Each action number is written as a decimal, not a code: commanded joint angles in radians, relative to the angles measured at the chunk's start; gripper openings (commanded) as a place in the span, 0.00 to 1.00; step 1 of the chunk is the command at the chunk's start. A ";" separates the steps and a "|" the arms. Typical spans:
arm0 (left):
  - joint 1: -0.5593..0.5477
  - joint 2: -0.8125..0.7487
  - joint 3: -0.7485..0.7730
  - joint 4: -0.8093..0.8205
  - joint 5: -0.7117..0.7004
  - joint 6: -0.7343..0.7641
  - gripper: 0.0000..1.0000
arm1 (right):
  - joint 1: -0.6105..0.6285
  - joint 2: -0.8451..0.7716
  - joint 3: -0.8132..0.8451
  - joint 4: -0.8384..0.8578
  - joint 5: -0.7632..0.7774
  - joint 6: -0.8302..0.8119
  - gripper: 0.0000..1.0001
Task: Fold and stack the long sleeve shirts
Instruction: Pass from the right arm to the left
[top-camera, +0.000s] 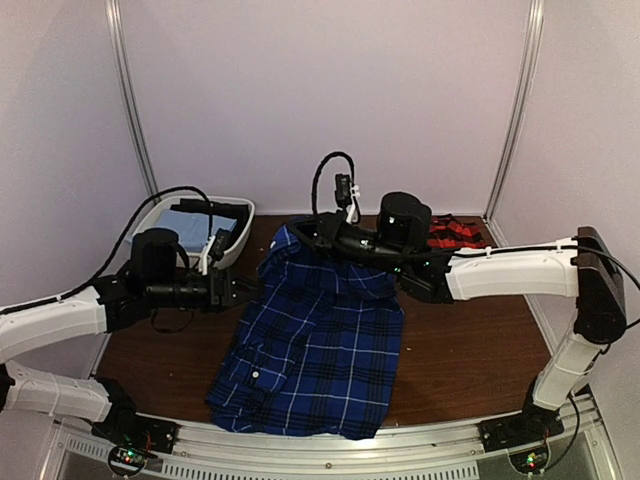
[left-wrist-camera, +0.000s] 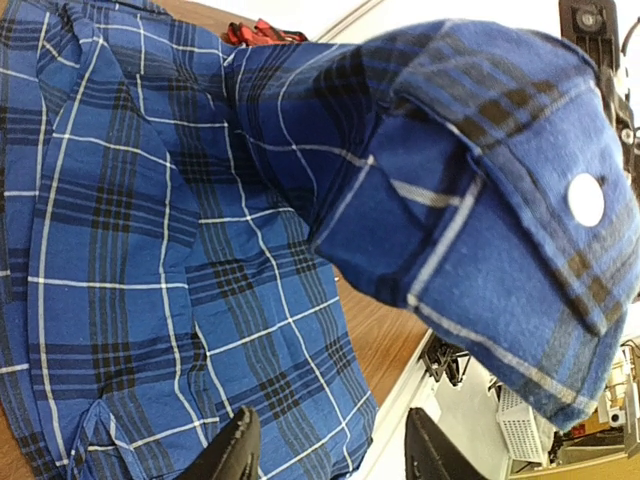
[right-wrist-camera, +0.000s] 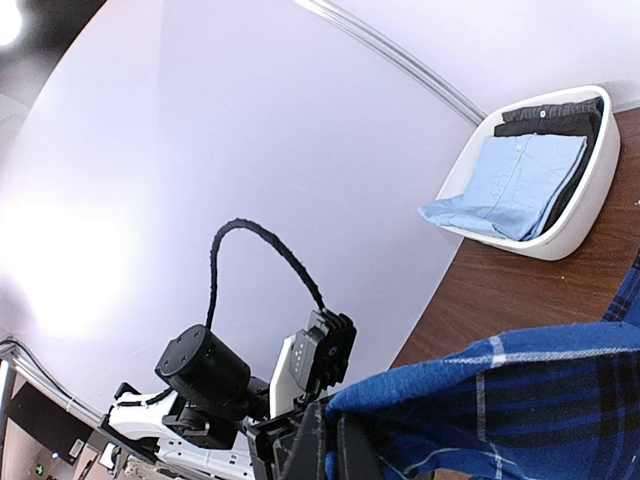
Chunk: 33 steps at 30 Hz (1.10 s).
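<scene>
Cloth of the blue plaid shirt (top-camera: 320, 340) covers the middle of the brown surface (top-camera: 470, 345), reaching to the near edge, with its far left part raised off the wood. It is dark blue crossed by black bands and thin white lines, and a pocket with a white button sits near its near left corner.

Seen from above, the right gripper (top-camera: 299, 231) is pressed together on the shirt's far left part and holds that fabric up. The right wrist view shows the same pinch close by, with blue cloth caught between the closed fingers (right-wrist-camera: 308, 452). Only the left wrist view shows the lifted part in detail: a cuff (left-wrist-camera: 520, 190) with a white button (left-wrist-camera: 586, 199), hanging above the flat body of the shirt. In that view the left gripper (left-wrist-camera: 330, 455) has its fingers spread with nothing between them, over the shirt's left side.

The red-and-black shirt (top-camera: 456, 233) lies bunched at the far right of the surface, partly hidden behind the right arm in the top view. The left wrist view catches just a scrap of it.

A white bin (top-camera: 226, 256) stands at the far left corner. The right wrist view looks into it best: a folded light blue cloth (right-wrist-camera: 520, 185) lies on top, with a black garment (right-wrist-camera: 552, 112) beside and under it.
</scene>
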 joint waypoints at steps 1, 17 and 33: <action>-0.006 -0.043 0.050 -0.030 -0.021 0.111 0.50 | -0.005 0.034 0.085 -0.063 -0.019 -0.046 0.00; -0.111 0.069 0.385 -0.342 -0.310 0.458 0.60 | -0.003 0.095 0.171 -0.361 -0.051 -0.112 0.00; -0.267 0.309 0.571 -0.547 -0.683 0.478 0.64 | -0.003 0.135 0.233 -0.392 -0.059 -0.099 0.00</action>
